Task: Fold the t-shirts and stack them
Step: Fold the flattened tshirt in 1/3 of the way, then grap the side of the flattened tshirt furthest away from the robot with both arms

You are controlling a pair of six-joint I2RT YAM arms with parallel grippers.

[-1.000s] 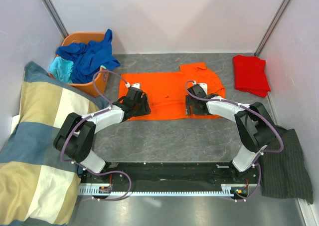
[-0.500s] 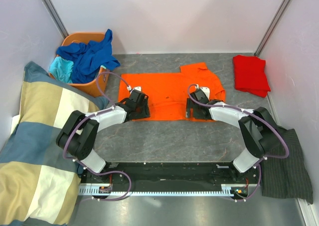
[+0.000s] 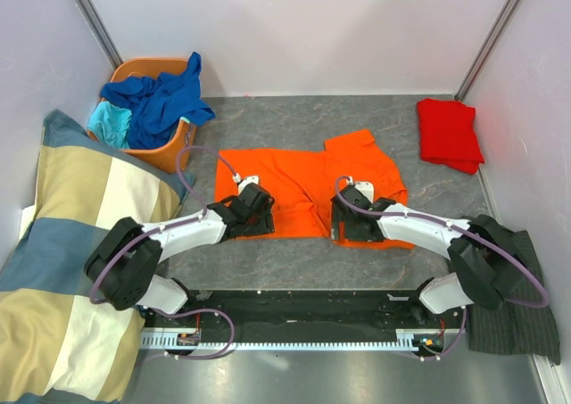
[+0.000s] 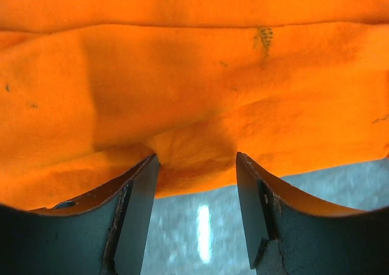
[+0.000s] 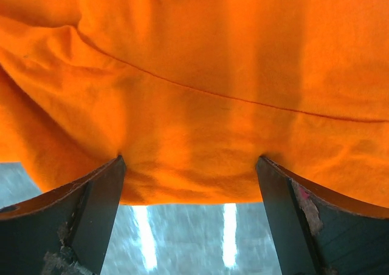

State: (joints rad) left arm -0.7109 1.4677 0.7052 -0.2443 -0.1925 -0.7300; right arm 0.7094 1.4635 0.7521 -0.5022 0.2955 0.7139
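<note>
A bright orange t-shirt (image 3: 303, 177) lies spread flat mid-table, with a wrinkle at its centre. My left gripper (image 3: 259, 218) is open and presses its fingertips down on the shirt's near hem on the left; in the left wrist view the orange t-shirt (image 4: 194, 93) bunches slightly between the tips of the left gripper (image 4: 196, 159). My right gripper (image 3: 343, 218) is wide open on the near hem further right; the orange t-shirt (image 5: 194, 74) fills the view beyond the right gripper (image 5: 189, 161). A folded red t-shirt (image 3: 449, 134) lies at the far right.
An orange basket (image 3: 175, 154) at the far left holds a royal blue t-shirt (image 3: 161, 96) and a turquoise t-shirt (image 3: 111, 119). A checked blanket (image 3: 62, 243) covers the left side. Dark pinstriped cloth (image 3: 513, 288) lies near right. Grey table (image 3: 294, 257) shows before the arms.
Both grippers have pulled back toward the near edge, dragging the orange t-shirt with them. The shirt has wrinkled in the middle and its right part has shifted.
</note>
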